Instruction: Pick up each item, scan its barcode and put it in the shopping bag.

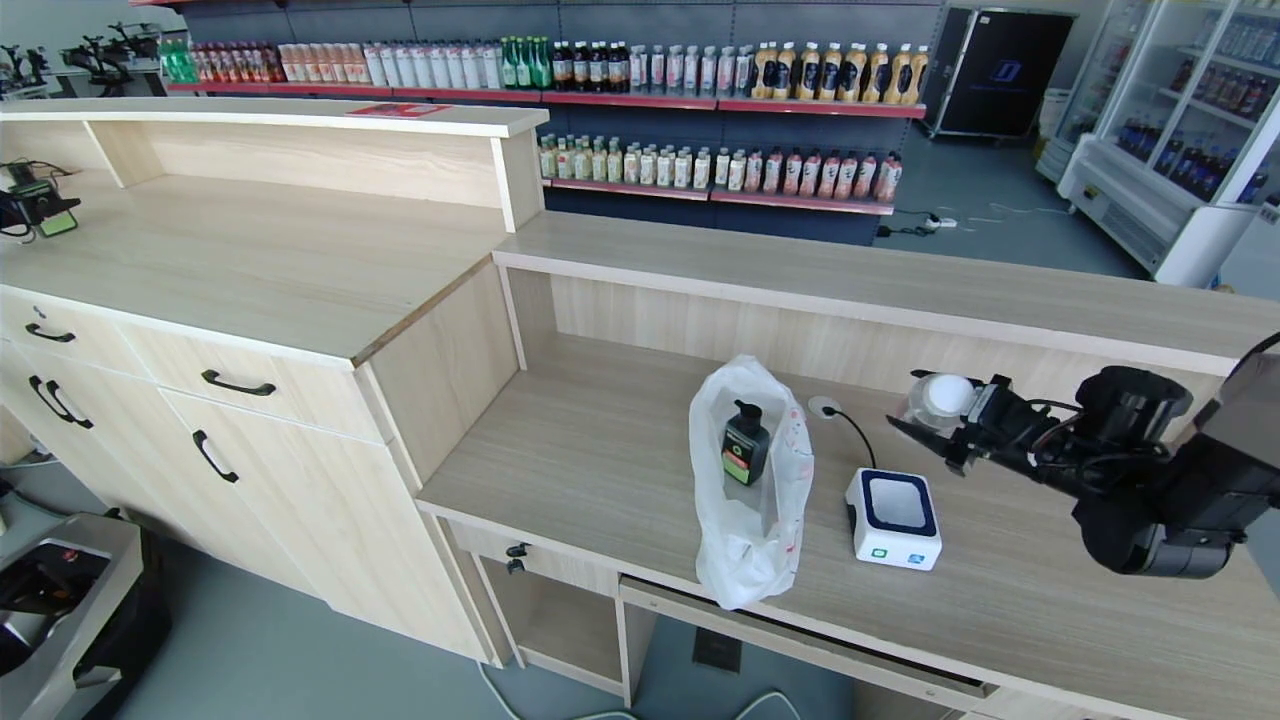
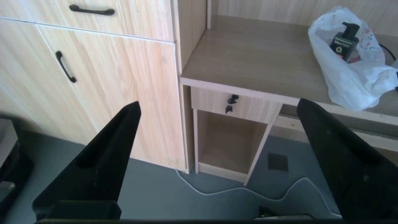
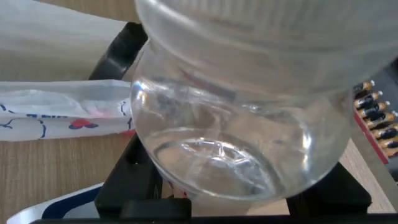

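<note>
My right gripper is shut on a clear jar with a white lid, held above the lower counter, to the right of and behind the scanner. In the right wrist view the jar's glass body sits between the black fingers. The white scanner with a dark window stands on the counter. A white plastic shopping bag stands left of it, with a dark pump bottle inside. My left gripper hangs open and high, in front of the counter's left end; the bag lies far from it.
A black cable runs from the scanner to a hole in the counter. A higher counter with drawers rises on the left, with a small device on it. Shelves of bottles and a fridge stand beyond.
</note>
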`<state>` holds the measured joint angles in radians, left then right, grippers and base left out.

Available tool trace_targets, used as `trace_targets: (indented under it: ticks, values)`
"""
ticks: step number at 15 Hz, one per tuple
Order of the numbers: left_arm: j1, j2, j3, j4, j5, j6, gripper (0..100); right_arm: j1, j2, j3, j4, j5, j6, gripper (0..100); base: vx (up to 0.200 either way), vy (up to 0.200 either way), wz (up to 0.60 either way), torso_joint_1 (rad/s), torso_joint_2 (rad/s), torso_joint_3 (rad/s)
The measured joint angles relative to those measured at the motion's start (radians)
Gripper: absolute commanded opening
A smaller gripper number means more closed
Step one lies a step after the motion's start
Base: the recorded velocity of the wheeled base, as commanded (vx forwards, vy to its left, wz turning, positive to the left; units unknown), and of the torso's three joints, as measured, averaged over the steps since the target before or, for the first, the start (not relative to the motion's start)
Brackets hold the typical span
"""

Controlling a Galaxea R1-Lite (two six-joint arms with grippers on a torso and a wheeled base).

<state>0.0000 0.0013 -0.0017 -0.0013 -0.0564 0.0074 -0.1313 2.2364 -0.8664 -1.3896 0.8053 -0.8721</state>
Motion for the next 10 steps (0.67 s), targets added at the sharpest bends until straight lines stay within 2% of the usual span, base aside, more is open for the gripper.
trace_targets:
  ticks: [2, 5, 7, 9, 10]
  values:
    - [0.000, 0.000, 0.000, 0.000, 0.000, 0.000, 100, -0.024, -0.166, 0.046, 0.181, -0.152, 0.186, 0, 0.000, 0.000, 0.00, 0.000, 0.00, 0.000]
    - [0.000, 0.000, 0.000, 0.000, 0.000, 0.000, 100, -0.041, -0.422, 0.145, 0.433, -0.474, 0.485, 0, 0.000, 0.000, 0.00, 0.000, 0.00, 0.000]
    - [0.000, 0.000, 0.000, 0.000, 0.000, 0.000, 100, -0.044, -0.537, 0.233, 0.494, -0.632, 0.558, 0, 0.000, 0.000, 0.00, 0.000, 0.00, 0.000]
    - [0.000, 0.000, 0.000, 0.000, 0.000, 0.000, 100, -0.034, -0.596, 0.260, 0.502, -0.794, 0.568, 0, 0.000, 0.000, 0.00, 0.000, 0.00, 0.000]
    - [0.000, 0.000, 0.000, 0.000, 0.000, 0.000, 100, -0.020, -0.609, 0.264, 0.501, -0.836, 0.566, 0, 0.000, 0.000, 0.00, 0.000, 0.00, 0.000]
